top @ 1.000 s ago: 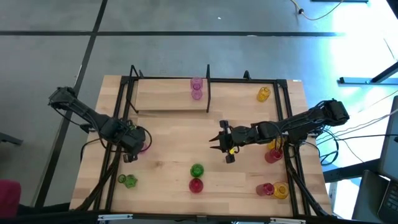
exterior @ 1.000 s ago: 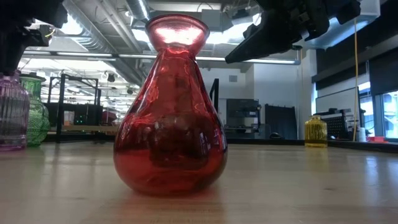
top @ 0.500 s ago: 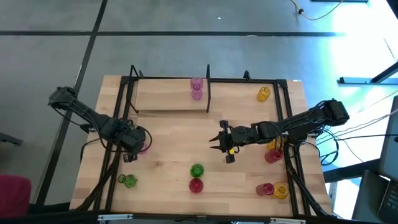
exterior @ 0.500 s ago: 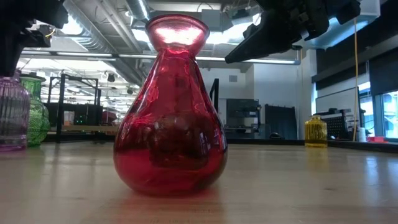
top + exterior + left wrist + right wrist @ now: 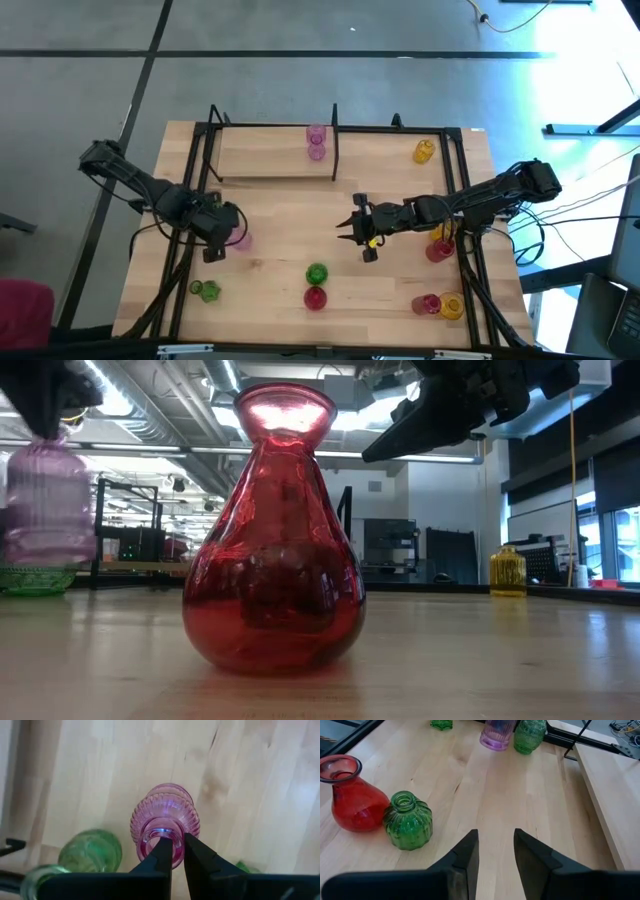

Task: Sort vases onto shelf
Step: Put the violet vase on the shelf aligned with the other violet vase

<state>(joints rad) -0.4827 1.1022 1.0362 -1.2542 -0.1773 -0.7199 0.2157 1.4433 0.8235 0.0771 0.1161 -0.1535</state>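
A: Left gripper [image 5: 173,851]?
B: Pinching the rim of a pink vase [image 5: 165,820], one finger inside the neck, one outside. In the high view that's left-centre of the frame, w/ the vase [image 5: 238,238] peeking out at the gripper's [image 5: 222,232] right side. Low view, upper left: vase [image 5: 48,500] hangs clear of the table [image 5: 480,660], blurred.
A: Anything by it?
B: A green vase [image 5: 91,852] just beside it in the wrist pic, lower left. Low view shows only a green base [image 5: 35,579] under the pink one.
A: Right gripper [image 5: 493,851]?
B: Fingers spread a bit, nothing between them, over bare wood. High view: mid-frame, slightly right [image 5: 352,228].
A: What does it look at?
B: Red vase [image 5: 355,795] & a ribbed green one [image 5: 409,820], touching or nearly, left side of its frame. Same pair sits bottom-centre in the high view: green [image 5: 316,273] above red [image 5: 314,296]. Red one [image 5: 275,540] fills the low view's middle.
A: Shelf?
B: Top-centre, high view [image 5: 260,155]. One pink vase [image 5: 316,140] on it, near the black divider [image 5: 335,140].
A: Rest of the vases?
B: Yellow [image 5: 424,151] upper right; green [image 5: 207,291] lower left; red [image 5: 438,248] by the right arm; red [image 5: 428,303] & yellow [image 5: 451,305] together lower right.
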